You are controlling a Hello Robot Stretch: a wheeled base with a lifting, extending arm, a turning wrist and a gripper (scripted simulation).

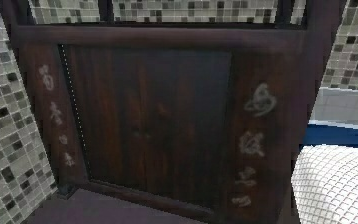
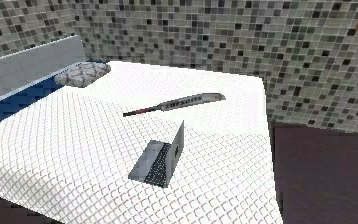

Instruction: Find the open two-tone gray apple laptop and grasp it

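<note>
So the searching bit looks done, since the open gray laptop sits on the white bed toward its near edge, and the next move is probably lining up and reaching out over the bed for it; can't tell the hand's state.

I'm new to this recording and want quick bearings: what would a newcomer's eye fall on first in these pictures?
In the arm side view, an open gray laptop stands on the white quilted bed, with a long bat-like thing lying beyond it, apart from it. In the forward view, a dark wooden panel with pale marks on its side posts stands close ahead, in front of a mosaic tiled wall.
</note>
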